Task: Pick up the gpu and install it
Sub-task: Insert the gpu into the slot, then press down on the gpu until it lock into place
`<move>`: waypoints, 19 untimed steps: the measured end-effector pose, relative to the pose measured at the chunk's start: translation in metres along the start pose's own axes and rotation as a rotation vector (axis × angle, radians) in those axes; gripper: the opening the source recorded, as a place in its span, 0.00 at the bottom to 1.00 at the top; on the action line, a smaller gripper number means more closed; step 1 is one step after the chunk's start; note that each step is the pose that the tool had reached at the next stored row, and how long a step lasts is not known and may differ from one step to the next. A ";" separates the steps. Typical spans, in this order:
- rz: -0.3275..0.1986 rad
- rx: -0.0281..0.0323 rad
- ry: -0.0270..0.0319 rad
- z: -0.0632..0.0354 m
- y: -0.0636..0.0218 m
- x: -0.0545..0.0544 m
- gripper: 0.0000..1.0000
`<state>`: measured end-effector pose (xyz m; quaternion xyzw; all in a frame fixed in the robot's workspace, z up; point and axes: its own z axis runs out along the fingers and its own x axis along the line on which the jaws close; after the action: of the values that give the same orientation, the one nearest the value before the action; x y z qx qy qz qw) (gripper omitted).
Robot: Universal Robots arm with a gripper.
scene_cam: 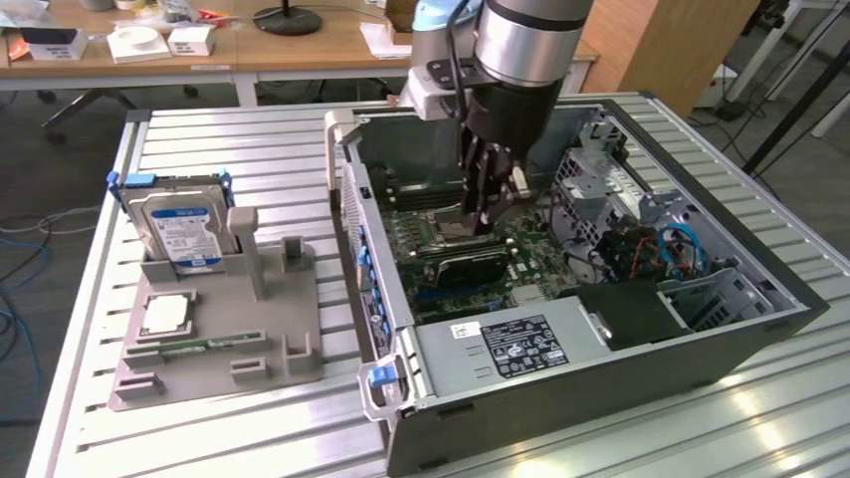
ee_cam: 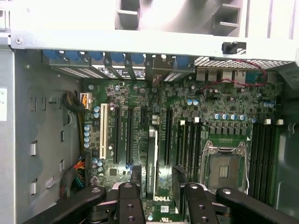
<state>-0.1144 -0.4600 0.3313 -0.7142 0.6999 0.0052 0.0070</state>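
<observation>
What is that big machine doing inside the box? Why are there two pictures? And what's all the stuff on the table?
The big grey tube is a robot arm. Its claw, called the gripper, is reaching into an open computer case. One picture comes from a camera standing nearby. The other comes from a camera on the arm's wrist, looking at the green motherboard inside. On the table, a grey holder carries spare parts: a hard drive, a square chip and a memory stick. The gripper's fingers are open. A thin card, the gpu, stands on the motherboard between them. The fingers do not seem to be squeezing it.
</observation>
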 end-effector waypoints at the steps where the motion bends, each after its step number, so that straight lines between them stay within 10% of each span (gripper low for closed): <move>1: 0.000 0.0001 -0.0001 -0.0016 0.0000 0.000 0.40; 19: 0.000 0.0001 -0.0001 -0.0112 0.0000 0.000 0.40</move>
<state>-0.1144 -0.4600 0.3425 -0.7142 0.6999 0.0053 0.0071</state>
